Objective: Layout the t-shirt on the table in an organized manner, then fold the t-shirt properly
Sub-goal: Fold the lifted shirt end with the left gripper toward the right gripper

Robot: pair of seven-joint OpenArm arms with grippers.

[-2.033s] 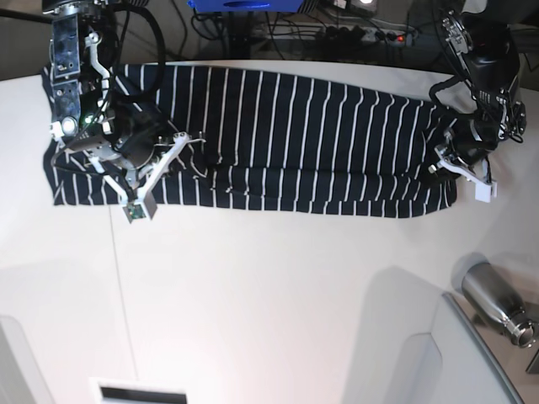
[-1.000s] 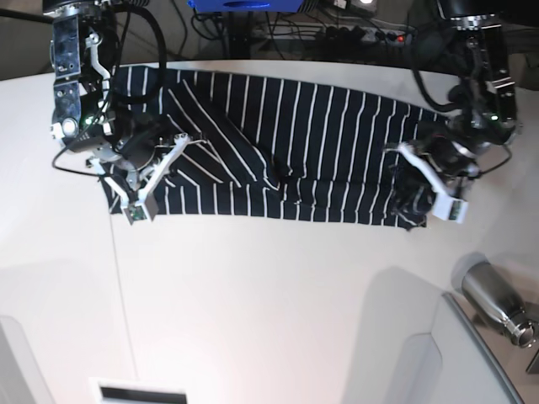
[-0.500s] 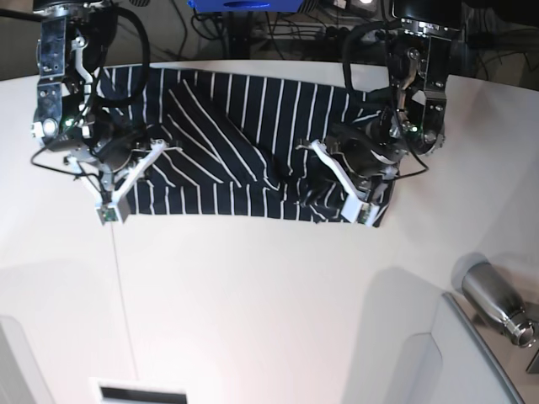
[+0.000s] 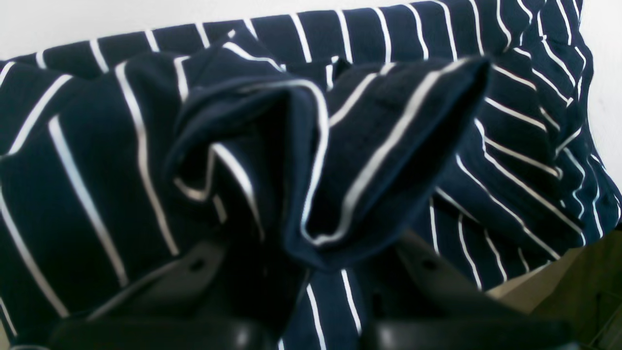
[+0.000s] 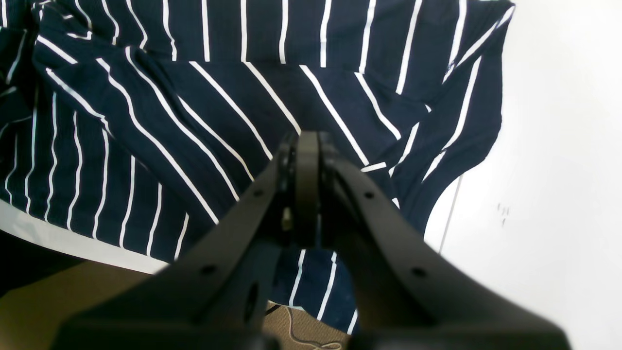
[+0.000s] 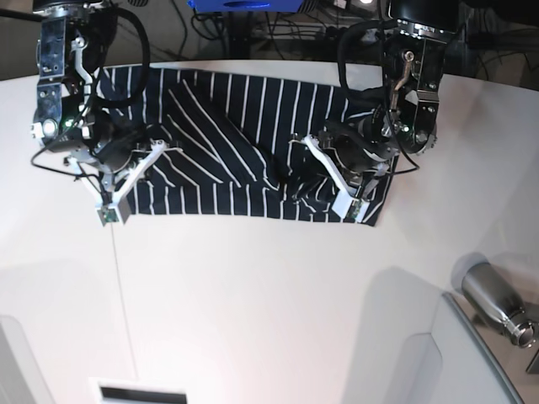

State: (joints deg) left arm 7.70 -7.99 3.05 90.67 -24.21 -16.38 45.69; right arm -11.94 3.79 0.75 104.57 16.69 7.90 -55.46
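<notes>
I'm looking at a lab: a smooth white tabletop (image 6: 253,295), tangled black cables and power strip (image 6: 370,34) behind.

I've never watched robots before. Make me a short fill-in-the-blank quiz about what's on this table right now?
1. The dark navy fabric t-shirt has thin stripes coloured ____.
2. The left gripper has its jaws shut on a bunched fold of the ____.
3. The shirt lies on a smooth tabletop whose colour is ____.
4. Near the right edge of the base view lies a bottle made of shiny ____.

Missing words: white; t-shirt; white; metal
</notes>
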